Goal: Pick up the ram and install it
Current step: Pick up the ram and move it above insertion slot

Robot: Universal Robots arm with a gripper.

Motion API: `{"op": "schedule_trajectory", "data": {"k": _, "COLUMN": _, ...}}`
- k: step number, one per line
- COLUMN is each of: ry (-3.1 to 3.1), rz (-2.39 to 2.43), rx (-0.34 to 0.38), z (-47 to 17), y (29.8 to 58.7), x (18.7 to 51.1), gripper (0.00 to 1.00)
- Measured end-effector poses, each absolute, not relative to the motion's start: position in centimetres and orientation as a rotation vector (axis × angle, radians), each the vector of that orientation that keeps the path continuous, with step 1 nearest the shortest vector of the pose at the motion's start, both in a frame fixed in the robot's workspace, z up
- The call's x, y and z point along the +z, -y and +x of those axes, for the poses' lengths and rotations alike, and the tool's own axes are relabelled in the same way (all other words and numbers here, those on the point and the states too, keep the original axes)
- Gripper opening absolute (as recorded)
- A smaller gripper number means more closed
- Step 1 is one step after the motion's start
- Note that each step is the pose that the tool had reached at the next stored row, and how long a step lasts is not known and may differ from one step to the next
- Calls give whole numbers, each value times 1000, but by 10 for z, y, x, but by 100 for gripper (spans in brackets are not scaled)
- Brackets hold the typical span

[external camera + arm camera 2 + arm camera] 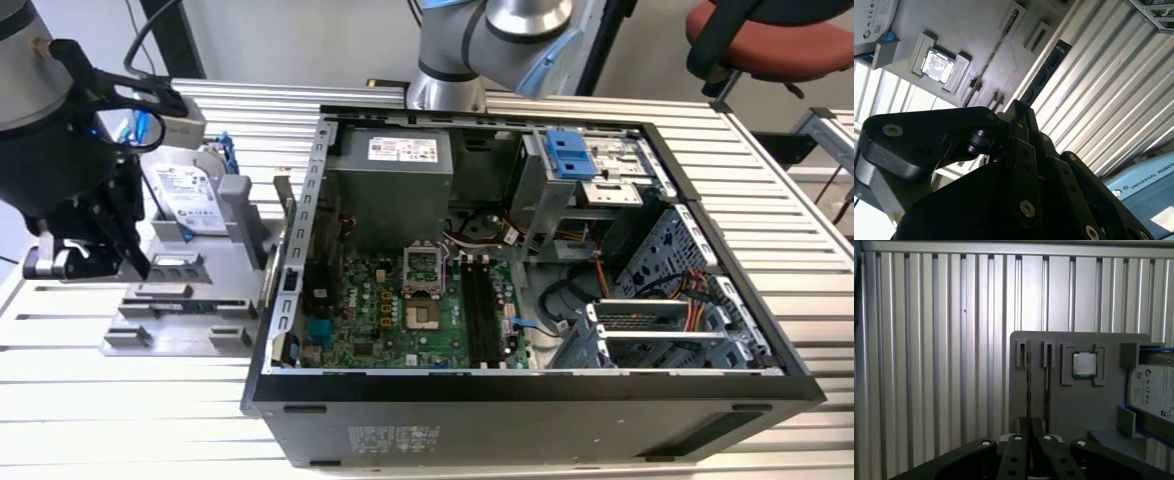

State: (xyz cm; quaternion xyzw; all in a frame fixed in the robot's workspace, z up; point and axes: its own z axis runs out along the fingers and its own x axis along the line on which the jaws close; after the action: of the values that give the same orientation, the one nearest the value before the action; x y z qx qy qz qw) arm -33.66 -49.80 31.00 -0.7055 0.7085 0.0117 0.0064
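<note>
Gripper low over grey fixture on the table, fingers nearly together, seemingly pinching the ram lifted out of its slot

The arm is silver tubing with rounded joints and pale blue caps, at twelve o'clock in the exterior view. At nine o'clock the claw is bulky and matt black. Its black linkage bars carry round silver screws.
</note>
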Motion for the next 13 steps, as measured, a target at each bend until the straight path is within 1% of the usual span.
{"op": "schedule_trajectory", "data": {"k": 13, "ry": -2217, "rz": -2208, "rx": 37, "z": -337, "y": 498, "x": 332, "gripper": 0}}
